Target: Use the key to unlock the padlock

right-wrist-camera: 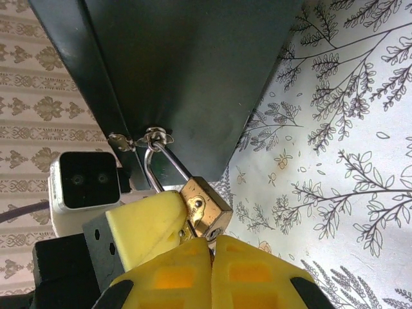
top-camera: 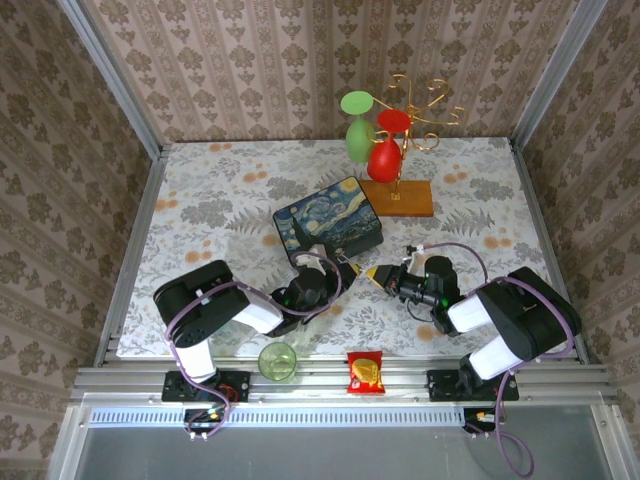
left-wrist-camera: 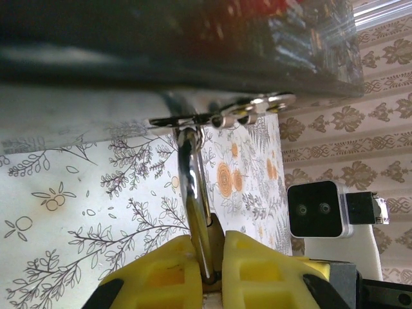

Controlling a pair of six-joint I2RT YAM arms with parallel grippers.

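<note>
The small brass padlock [right-wrist-camera: 207,207] hangs by its silver shackle [right-wrist-camera: 168,162] from the hasp [right-wrist-camera: 149,136] of the dark painted box [top-camera: 330,225]. My left gripper [left-wrist-camera: 209,257] is shut on the padlock, its shackle pinched between the yellow fingers [left-wrist-camera: 161,270] and running up to the hasp. My right gripper [right-wrist-camera: 212,248] is shut, with its fingertips right at the padlock's keyhole end. Only a thin sliver of the key [right-wrist-camera: 211,252] shows between them. In the top view both grippers meet at the box's near side [top-camera: 358,270].
A wooden-based rack [top-camera: 398,195] with red and green plastic glasses stands behind the box. A green cup [top-camera: 277,361] and a red snack packet [top-camera: 365,372] sit on the metal rail at the near edge. Patterned walls close in the table.
</note>
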